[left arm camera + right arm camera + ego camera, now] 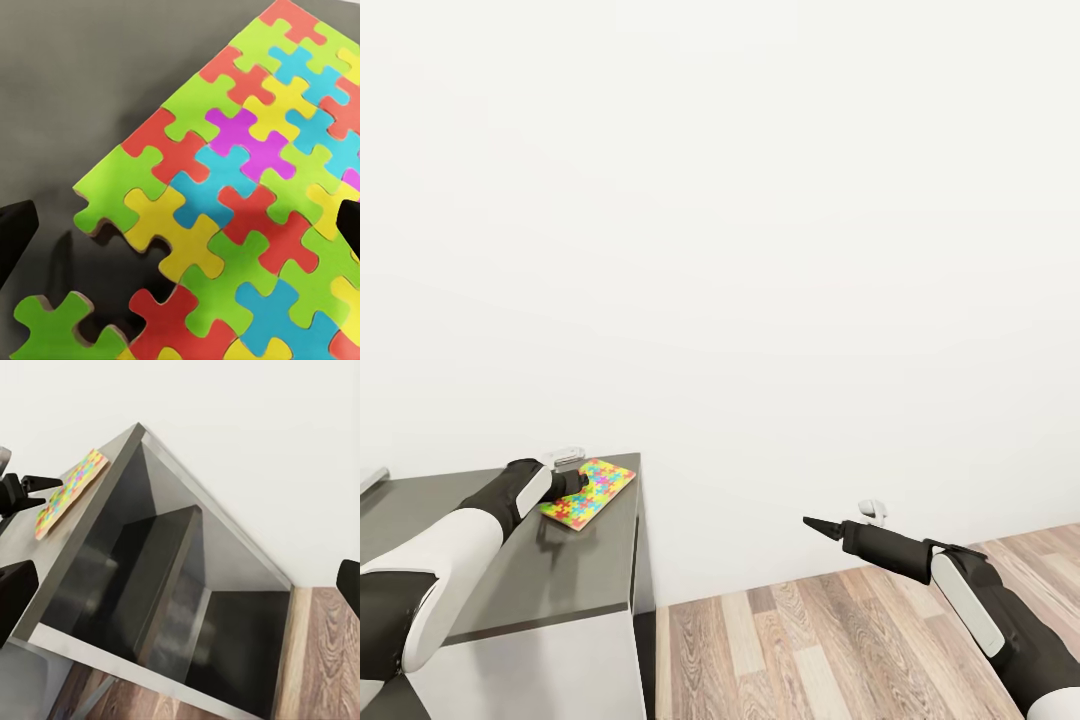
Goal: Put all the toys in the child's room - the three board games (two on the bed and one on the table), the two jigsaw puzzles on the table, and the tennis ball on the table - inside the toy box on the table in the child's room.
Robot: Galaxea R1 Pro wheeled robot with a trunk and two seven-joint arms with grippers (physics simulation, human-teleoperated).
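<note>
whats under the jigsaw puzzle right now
The jigsaw puzzle lies flat on a dark grey desk top, near its corner. The left end effector is right over one edge. Anything directly beneath the puzzle is covered.

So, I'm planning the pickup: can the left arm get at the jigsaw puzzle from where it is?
Probably yes: the left gripper is open right over the jigsaw puzzle on the dark desk, with nothing between them.
</note>
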